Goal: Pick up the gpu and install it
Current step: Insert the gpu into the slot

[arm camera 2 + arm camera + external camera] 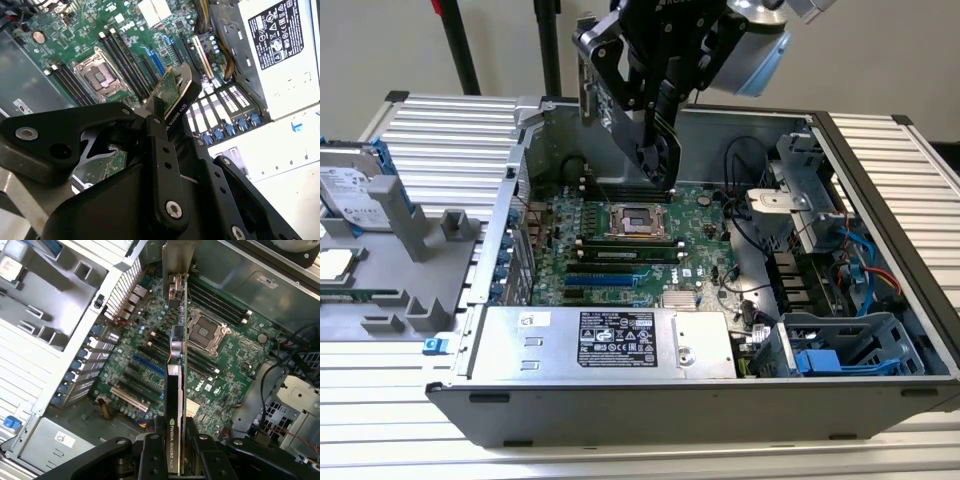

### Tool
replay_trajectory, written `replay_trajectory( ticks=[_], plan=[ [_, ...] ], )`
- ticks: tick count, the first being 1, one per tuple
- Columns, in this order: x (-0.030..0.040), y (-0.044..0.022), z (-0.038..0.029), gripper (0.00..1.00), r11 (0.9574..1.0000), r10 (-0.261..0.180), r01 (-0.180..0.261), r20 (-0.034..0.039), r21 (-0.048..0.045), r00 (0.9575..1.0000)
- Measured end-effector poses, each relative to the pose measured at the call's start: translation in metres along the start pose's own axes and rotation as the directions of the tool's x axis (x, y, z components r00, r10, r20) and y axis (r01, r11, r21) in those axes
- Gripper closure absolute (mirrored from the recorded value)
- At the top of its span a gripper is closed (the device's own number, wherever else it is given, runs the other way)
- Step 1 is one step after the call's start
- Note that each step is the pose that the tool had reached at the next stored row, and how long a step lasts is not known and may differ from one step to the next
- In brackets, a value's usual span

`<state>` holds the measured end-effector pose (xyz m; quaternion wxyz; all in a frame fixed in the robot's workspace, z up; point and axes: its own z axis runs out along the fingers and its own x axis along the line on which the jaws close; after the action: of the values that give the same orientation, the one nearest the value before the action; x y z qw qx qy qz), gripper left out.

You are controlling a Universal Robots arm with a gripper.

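Gripper of black jointed fingers, closed on the gpu, a thin green circuit card with a black cooler on one face and a silver metal end bracket. In both wrist views the card stands on edge between the two fingers, clamped at the end away from the bracket.

The exterior view places the gripper over the open grey metal computer case, above the large green motherboard and near its square silver CPU socket. The card hangs in the air, clear of the board and touching no slot.

Step in hand, as judged: pick-up is complete and the carry into the case is under way, with installation not yet done. In the first wrist view the card runs roughly parallel to the long blue expansion slot and the pale slot beside it, but lies nearer the socket than either. Which slot is meant cannot be told.

Seating would call for the card's lower edge directly over one slot and parallel to it. The bracket should face the perforated slot covers in the rear wall, and the descent should be straight. A tilted card could catch on the neighbouring black memory slots. The silver power supply box lies well apart.
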<state>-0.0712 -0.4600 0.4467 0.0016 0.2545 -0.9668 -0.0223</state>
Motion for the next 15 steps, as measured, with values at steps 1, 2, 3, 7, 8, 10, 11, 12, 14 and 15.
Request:
replay_trajectory(
  ticks=[1,2,3,7,8,10,11,12,14,15],
  plan=[
    [0.0,0.0,0.0,1.0,1.0,-0.008,0.008,-0.0003,-0.0001,1.0],
    [0.0,0.0,-0.0001,1.0,0.9999,-0.016,0.016,-0.0006,-0.0002,0.9999],
    [0.0,0.0,-0.0002,1.0,0.9997,-0.025,0.025,-0.001,-0.0002,0.9997],
    [0.0,0.0,-0.0004,1.0,0.9984,-0.057,0.057,-0.0025,-0.0005,0.9984],
    [0.0,0.0,-0.0005,1.0,0.9979,-0.065,0.065,-0.0028,-0.0006,0.9979],
    [0.0,0.0,-0.0006,1.0,0.9968,-0.08,0.08,-0.0035,-0.0008,0.9968],
    [0.0,0.0,-0.0007,1.0,0.9961,-0.088,0.088,-0.0038,-0.0009,0.9961],
    [0.0,0.0,-0.0007,1.0,0.9954,-0.096,0.096,-0.0042,-0.001,0.9954],
    [0.0,0.0,-0.0009,1.0,0.9937,-0.112,0.112,-0.0049,-0.0012,0.9937],
    [0.0,0.0,-0.001,1.0,0.9928,-0.12,0.12,-0.0052,-0.0013,0.9928]
  ],
)
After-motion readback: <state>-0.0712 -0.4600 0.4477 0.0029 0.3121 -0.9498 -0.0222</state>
